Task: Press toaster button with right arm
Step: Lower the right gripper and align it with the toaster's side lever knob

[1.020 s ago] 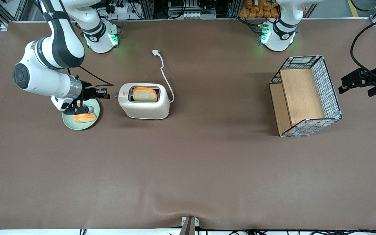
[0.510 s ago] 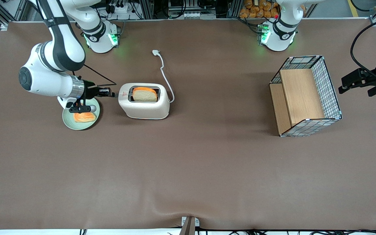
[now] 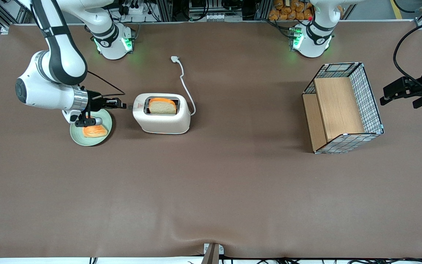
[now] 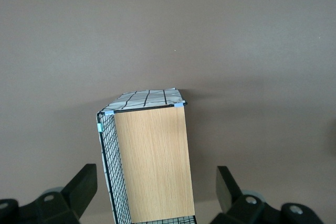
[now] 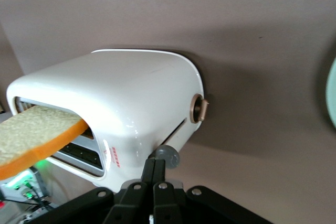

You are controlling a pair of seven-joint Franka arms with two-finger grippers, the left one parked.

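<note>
Toaster (image 3: pixel 162 113) sits on the brown counter (image 3: pixel 211 190) toward the working arm's end, w/ a slice of bread (image 3: pixel 162 106) standing in its top slot; white cord (image 3: pixel 186 85) runs from it to a plug lying farther from the front camera. Right arm (image 3: pixel 51 79) reaches in level, its hand (image 3: pixel 123 106) just beside the toaster's narrow end face, the one w/ the red logo. Hand's fingers (image 5: pixel 156 174) are pressed together, holding nothing, tips just short of the toaster button (image 5: pixel 167 156), the small grey lever tab at the slit in that end face. In the right wrist view the tab sits just beyond the fingertips, red logo (image 5: pixel 114 156) close beside it, and a round beige knob (image 5: pixel 199 109) further along the same face. Bread's orange crust (image 5: pixel 37 153) pokes out of the slot there. A pale green plate (image 3: pixel 91 129) w/ another orange-edged slice (image 3: pixel 94 131) lies on the counter under the arm's wrist, near the toaster, not touching it. Wire basket w/ wood panels (image 3: pixel 344 108) stands well apart, toward the parked arm's end; left wrist view shows its wood panel (image 4: pixel 155 163) & mesh wall.
</note>
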